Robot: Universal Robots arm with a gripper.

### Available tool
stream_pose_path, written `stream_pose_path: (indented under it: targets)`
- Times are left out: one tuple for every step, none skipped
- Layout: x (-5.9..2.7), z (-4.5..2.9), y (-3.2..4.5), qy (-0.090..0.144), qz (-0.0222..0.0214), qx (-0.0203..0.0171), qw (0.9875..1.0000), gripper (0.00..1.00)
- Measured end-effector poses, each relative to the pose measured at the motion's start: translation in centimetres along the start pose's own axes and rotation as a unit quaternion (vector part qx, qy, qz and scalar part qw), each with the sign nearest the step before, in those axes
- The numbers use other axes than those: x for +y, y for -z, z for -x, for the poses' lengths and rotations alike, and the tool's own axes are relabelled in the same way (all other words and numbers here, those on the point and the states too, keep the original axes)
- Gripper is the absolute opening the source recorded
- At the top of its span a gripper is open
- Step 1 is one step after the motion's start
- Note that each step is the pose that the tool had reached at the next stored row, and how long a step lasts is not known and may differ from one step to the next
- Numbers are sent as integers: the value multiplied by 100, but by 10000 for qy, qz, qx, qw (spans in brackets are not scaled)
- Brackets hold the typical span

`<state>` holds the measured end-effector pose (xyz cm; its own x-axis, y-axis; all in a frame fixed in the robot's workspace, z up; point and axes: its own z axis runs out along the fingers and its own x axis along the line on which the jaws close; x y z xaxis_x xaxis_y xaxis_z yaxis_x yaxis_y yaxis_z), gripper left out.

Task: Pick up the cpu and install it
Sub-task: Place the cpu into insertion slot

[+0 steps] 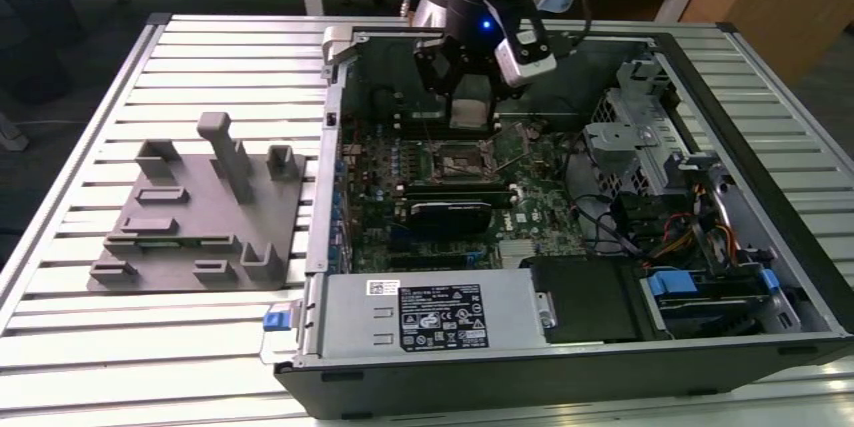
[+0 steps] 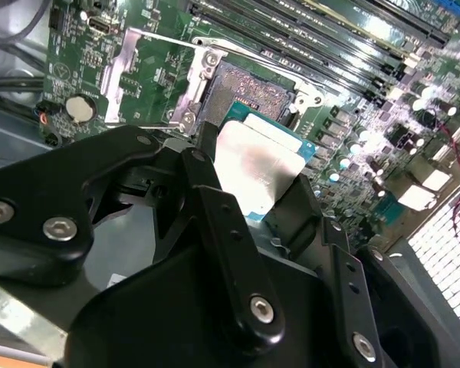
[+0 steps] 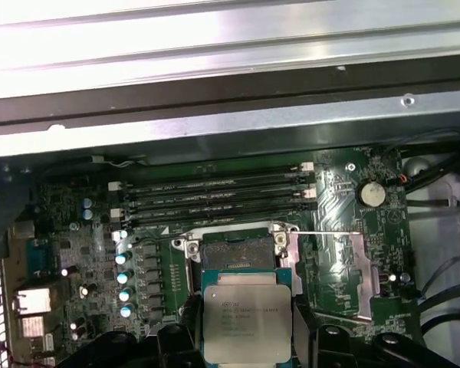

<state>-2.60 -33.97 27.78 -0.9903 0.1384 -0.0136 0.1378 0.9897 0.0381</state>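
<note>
My gripper (image 1: 467,105) hangs inside the open computer case, shut on the cpu (image 1: 466,113), a flat square chip with a silver-grey top. In both wrist views the cpu (image 2: 257,165) (image 3: 247,322) sits between the black fingers (image 2: 218,215) (image 3: 310,326), held by two opposite edges. It hovers above the motherboard, a little to one side of the black square socket (image 3: 234,254) (image 2: 245,96) (image 1: 461,159). The socket's metal frame stands open and its cavity is bare.
The computer case (image 1: 747,127) lies open on a slatted metal table (image 1: 200,47), with drive bays and cables at the exterior view's right and a power supply (image 1: 427,312) in front. A grey plastic fixture (image 1: 200,217) stands at the exterior view's left. Memory slots (image 3: 215,195) run beside the socket.
</note>
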Motion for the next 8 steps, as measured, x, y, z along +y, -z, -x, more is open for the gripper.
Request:
stream_pose_path:
  targets:
    - [0, 0, 0, -66, -1, -2, 10000, 55]
    - [0, 0, -1, -135, -2, -5, 9999, 55]
    - [0, 0, -1, -208, -2, -8, 9998, 55]
    - [0, 0, -1, -280, -4, -11, 9996, 55]
    - [0, 0, -1, -354, -5, -13, 9994, 55]
    - [0, 0, -2, -427, -5, -16, 9991, 55]
    - [0, 0, -2, -503, -6, -19, 9987, 55]
    - [0, 0, -2, -585, -8, -22, 9983, 55]
